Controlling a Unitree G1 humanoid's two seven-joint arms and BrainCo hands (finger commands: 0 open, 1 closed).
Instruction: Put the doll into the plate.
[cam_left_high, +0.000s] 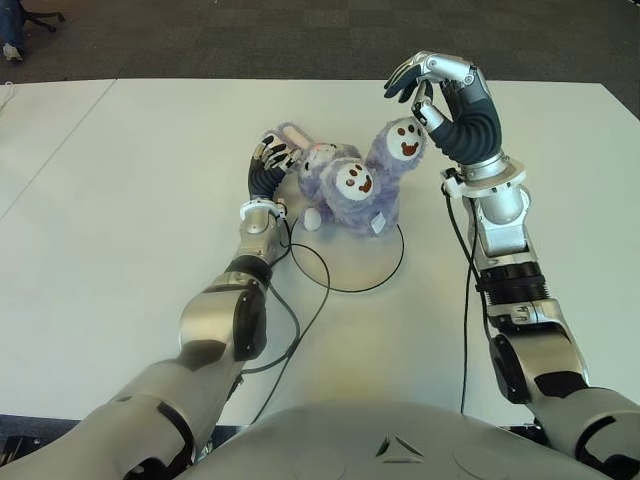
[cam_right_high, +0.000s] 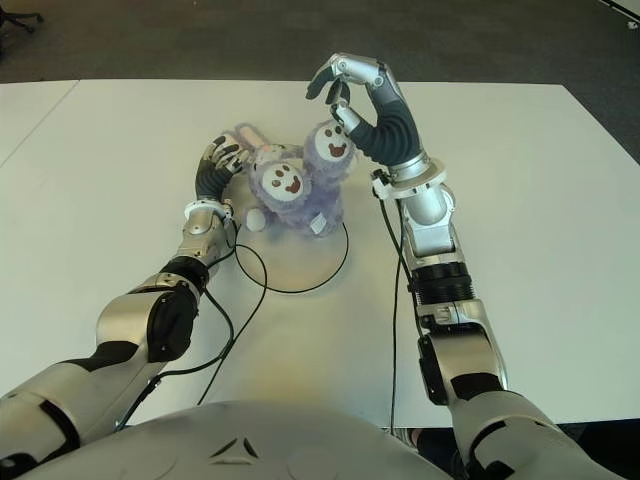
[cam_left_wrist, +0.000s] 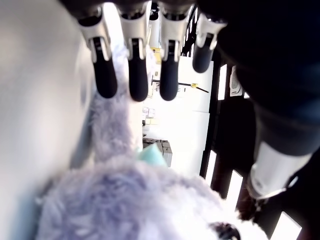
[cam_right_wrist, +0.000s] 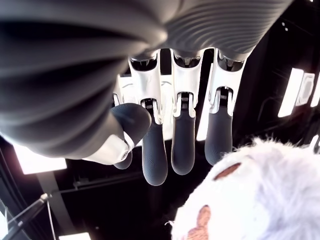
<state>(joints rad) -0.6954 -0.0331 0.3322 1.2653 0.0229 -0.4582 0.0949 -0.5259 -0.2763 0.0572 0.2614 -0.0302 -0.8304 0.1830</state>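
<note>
Fluffy lilac plush doll (cam_left_high: 352, 188) lies on the white round flat plate (cam_left_high: 385, 272) on the white worktop (cam_left_high: 120, 200); left robot hand (cam_left_high: 272, 160) touches it, released; right robot hand (cam_left_high: 432, 85) hovers above, released.

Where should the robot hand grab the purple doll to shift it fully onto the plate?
Grip the doll around its fluffy middle, coming from above: it sprawls over the plate rim, feet up, and the body looks the thickest, softest part.

Wide white surface (cam_left_high: 120, 200), evenly lit, with a thin seam at the far left. Beyond the far edge, dark grey carpet floor (cam_left_high: 300, 35). At far left, wheeled base of an office chair (cam_left_high: 40, 18).
</note>
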